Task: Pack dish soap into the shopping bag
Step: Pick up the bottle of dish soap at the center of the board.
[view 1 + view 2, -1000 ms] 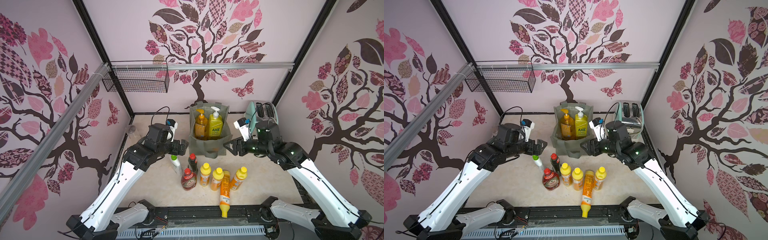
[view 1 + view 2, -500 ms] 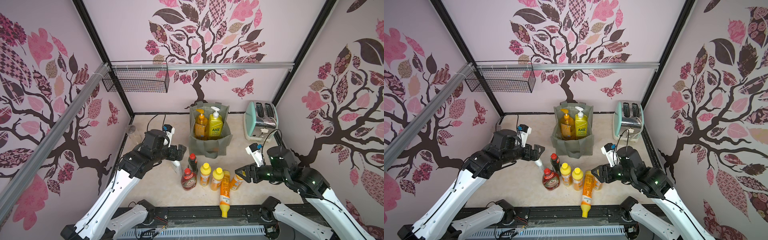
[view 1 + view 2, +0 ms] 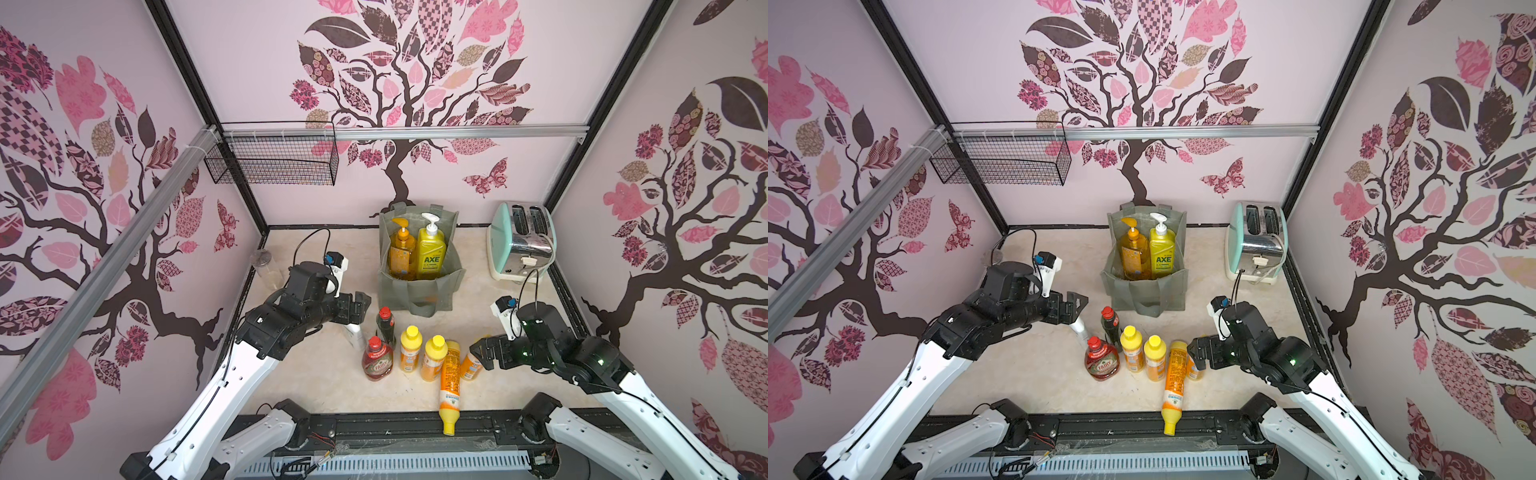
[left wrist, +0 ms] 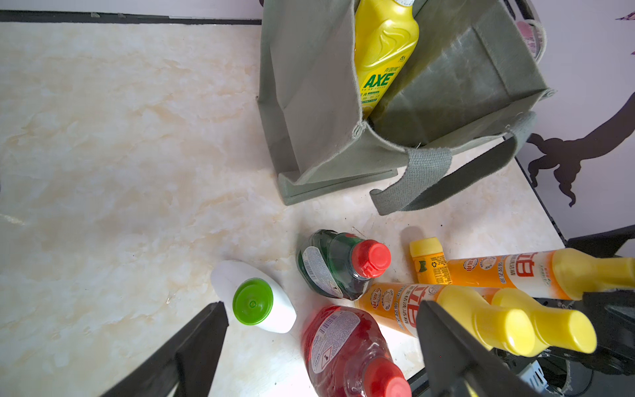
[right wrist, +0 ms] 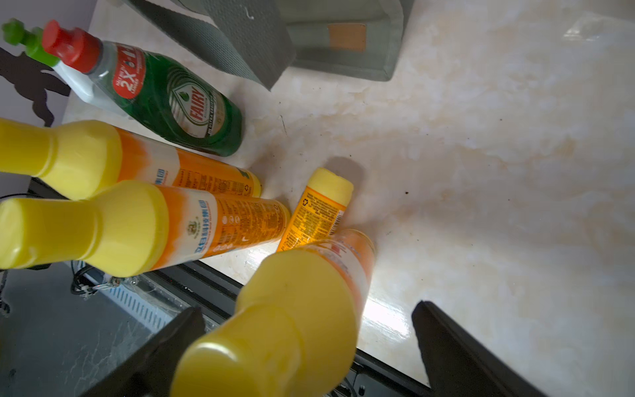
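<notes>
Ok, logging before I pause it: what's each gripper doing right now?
Left gripper: open, empty, above the white green-capped bottle.
Right gripper: open, straddling an upright orange bottle, not gripping it.

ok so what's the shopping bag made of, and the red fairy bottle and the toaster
shopping bag: woven fabric, matte grey-green; the strap's weave and stitched hems show.
red Fairy bottle: likely clear glossy plastic; the red liquid shows through and it catches highlights.
toaster: shiny metal face with mirror-like reflections; the mint casing could be plastic or painted metal.
</notes>
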